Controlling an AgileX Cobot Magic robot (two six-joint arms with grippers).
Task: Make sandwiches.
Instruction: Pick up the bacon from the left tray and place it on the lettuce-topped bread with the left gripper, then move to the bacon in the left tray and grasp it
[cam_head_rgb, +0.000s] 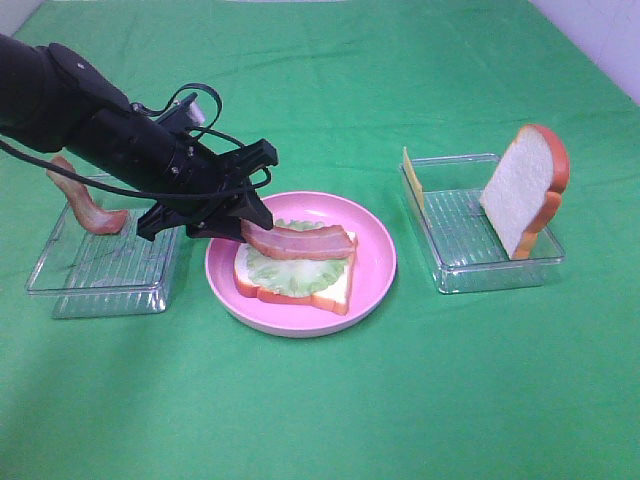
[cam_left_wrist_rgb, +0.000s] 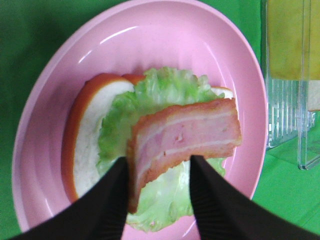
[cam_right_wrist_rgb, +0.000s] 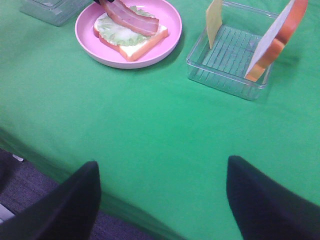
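Observation:
An open sandwich lies on the pink plate (cam_head_rgb: 375, 260): a white bread slice (cam_head_rgb: 300, 290) with orange crust, green lettuce (cam_head_rgb: 285, 270) on it, and a bacon strip (cam_head_rgb: 300, 242) on top. My left gripper (cam_head_rgb: 240, 225) is shut on the bacon's left end, low over the lettuce; in the left wrist view its fingers (cam_left_wrist_rgb: 107, 205) flank the bacon (cam_left_wrist_rgb: 185, 135). A second bacon strip (cam_head_rgb: 90, 205) leans in the left clear tray (cam_head_rgb: 100, 285). A second bread slice (cam_head_rgb: 520, 190) and a yellow cheese square (cam_head_rgb: 412, 180) stand in the right tray (cam_head_rgb: 480, 270). My right gripper (cam_right_wrist_rgb: 160, 200) is open and empty.
The two clear trays flank the plate on the green cloth. My right gripper hangs above the table's front edge, outside the exterior view. Bare green cloth lies in front of the plate and the trays.

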